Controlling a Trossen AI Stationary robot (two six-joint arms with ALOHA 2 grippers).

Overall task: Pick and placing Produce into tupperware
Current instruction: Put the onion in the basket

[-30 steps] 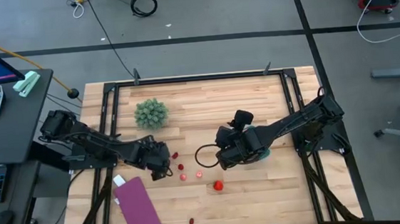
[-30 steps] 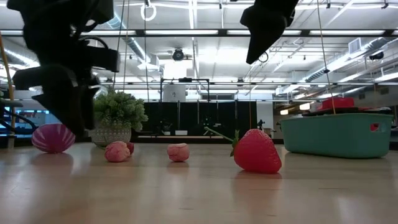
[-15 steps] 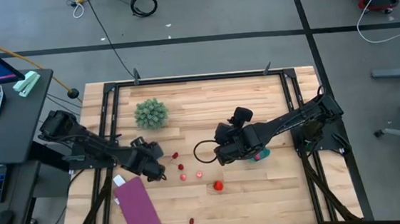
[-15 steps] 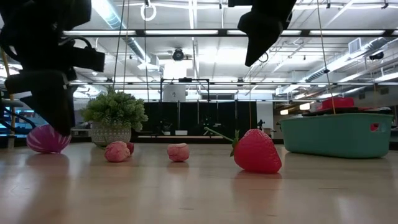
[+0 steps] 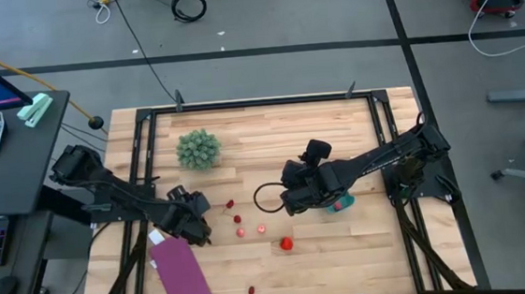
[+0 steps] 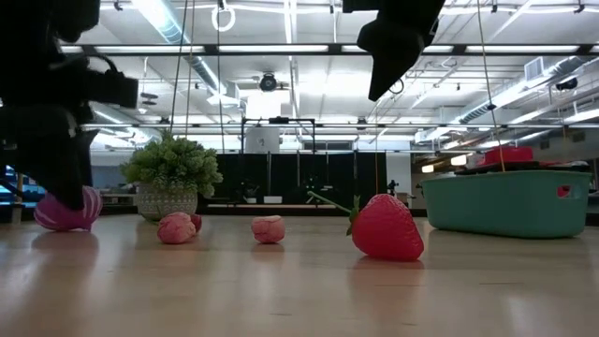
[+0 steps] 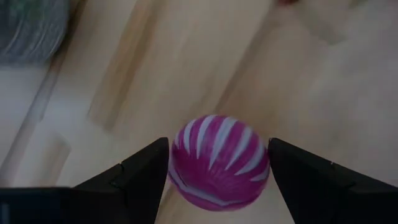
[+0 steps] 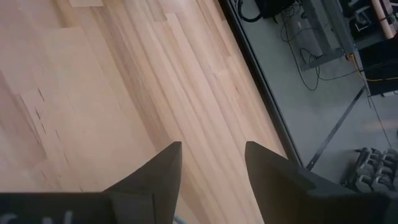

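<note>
Over the last second I see the left gripper (image 5: 197,229) travel away from the cluster of small produce toward the table edge beside the purple sheet (image 5: 180,272). It now sits low over the purple ball (image 7: 217,163). The ball lies between the two fingers (image 7: 142,174), which stand wide apart, one on each side, close to the ball; I cannot confirm contact. Judgement: the ball is bracketed but not yet gripped, so closing is the next step.

The left arm reaches low, wrist pitched down at the table.

The right gripper (image 8: 210,163) hangs raised above bare wood, partly open and empty, next to the tub (image 6: 506,202).

The strawberry (image 6: 385,227) and two pink pieces (image 6: 176,227) remain on the table, outside the tub.
</note>
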